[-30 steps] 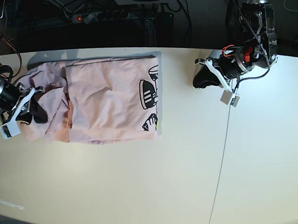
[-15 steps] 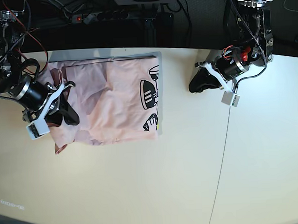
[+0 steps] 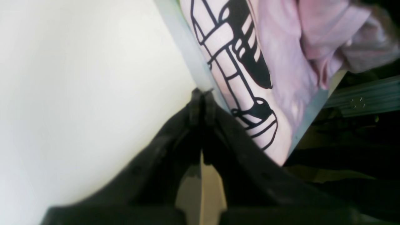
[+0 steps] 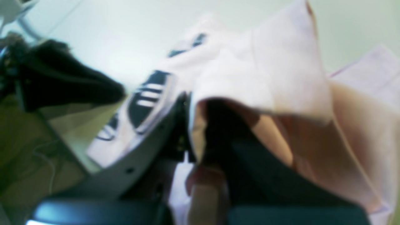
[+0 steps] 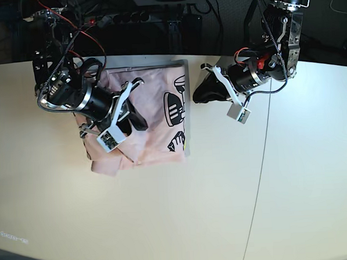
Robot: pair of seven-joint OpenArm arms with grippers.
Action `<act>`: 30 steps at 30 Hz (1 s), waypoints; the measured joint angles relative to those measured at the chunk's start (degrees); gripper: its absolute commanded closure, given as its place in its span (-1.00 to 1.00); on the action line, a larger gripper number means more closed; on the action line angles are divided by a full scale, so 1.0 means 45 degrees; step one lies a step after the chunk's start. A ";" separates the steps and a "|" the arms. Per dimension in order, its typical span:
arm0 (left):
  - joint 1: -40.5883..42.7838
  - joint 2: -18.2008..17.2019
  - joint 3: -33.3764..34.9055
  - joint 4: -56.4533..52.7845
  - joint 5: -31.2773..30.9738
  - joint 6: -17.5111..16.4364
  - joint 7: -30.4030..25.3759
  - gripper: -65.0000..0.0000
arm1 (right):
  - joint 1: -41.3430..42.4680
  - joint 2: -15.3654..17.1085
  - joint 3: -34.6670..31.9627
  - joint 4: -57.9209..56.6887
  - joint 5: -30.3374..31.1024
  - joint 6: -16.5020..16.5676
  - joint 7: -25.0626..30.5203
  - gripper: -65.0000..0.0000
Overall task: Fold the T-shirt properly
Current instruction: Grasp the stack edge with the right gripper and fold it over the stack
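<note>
Base view shows the right gripper (image 5: 139, 122) pinching a T-shirt (image 5: 155, 107) flap at centre, so it should lay it flat toward 3 o'clock, where the left gripper (image 5: 199, 98) waits, jaws pressed together.

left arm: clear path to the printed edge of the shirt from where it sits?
Probably yes. The left gripper sits shut just beside the T-shirt on its printed side, with only bare table between them. The right gripper holds a fold over the shirt's middle, away from that edge.
</note>
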 measured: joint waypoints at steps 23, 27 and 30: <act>0.0083 0.0000 -0.0466 0.1423 -0.1273 -0.0423 0.2963 1.00 | 0.0029 -0.0306 -0.3016 -0.0321 -0.3852 -0.0010 0.0685 1.00; 0.0000 0.0000 -0.1277 0.1773 -0.1311 -0.0398 0.2856 1.00 | 0.0034 -0.0311 -0.3021 -0.0325 -0.3886 -0.0010 0.1069 1.00; 0.0039 -0.0029 -0.1768 0.1792 -0.1379 -0.0418 0.2997 1.00 | 0.0209 -0.0481 -0.3021 -0.0325 -0.3891 -0.0010 0.1098 1.00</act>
